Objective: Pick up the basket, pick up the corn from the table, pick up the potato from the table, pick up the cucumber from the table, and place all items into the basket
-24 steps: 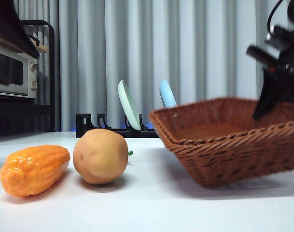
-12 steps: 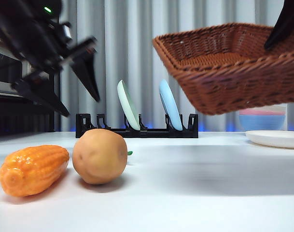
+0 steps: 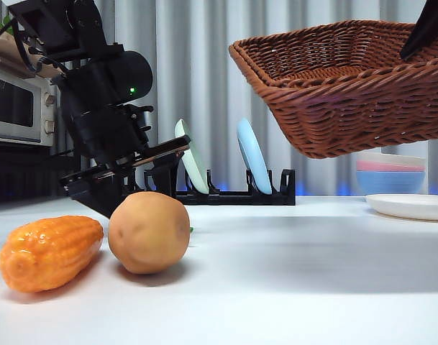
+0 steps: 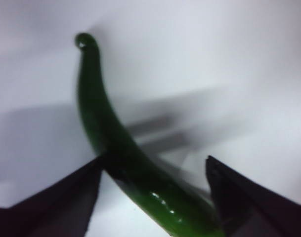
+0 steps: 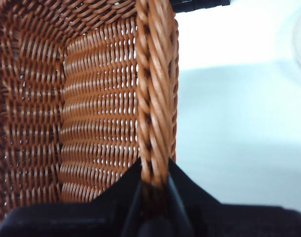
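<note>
Since half a second ago, your left gripper (image 3: 125, 176) has dropped from high at the left of the front view down to the table (image 3: 290, 273), just behind the potato (image 3: 149, 231). The basket (image 3: 348, 86) has stayed lifted in the upper right, clear of the tabletop. Your right gripper (image 5: 152, 190) holds it with jaws pinched tight on the braided rim, one jaw inside the basket and one outside.

From the left wrist view, the left gripper's jaws are spread wide on either side of the cucumber (image 4: 125, 153), which lies on the white table. One jaw seems to touch or nearly touch its side; the other stands apart. It has hold of nothing yet. You appear to be lining up the first grasp.

The corn (image 3: 49, 251) lies at the front left, touching or almost touching the potato. Both wait untouched on the table, and the basket looks empty inside.

For room: the potato sits very close in front of the left arm, so a careless lift could nudge it. A black plate rack (image 3: 233, 192) with two upright plates stands just behind and beside the arm. A stack of bowls (image 3: 402, 176) and a white plate (image 3: 413, 205) sit below the raised basket. The middle of the table is open.
</note>
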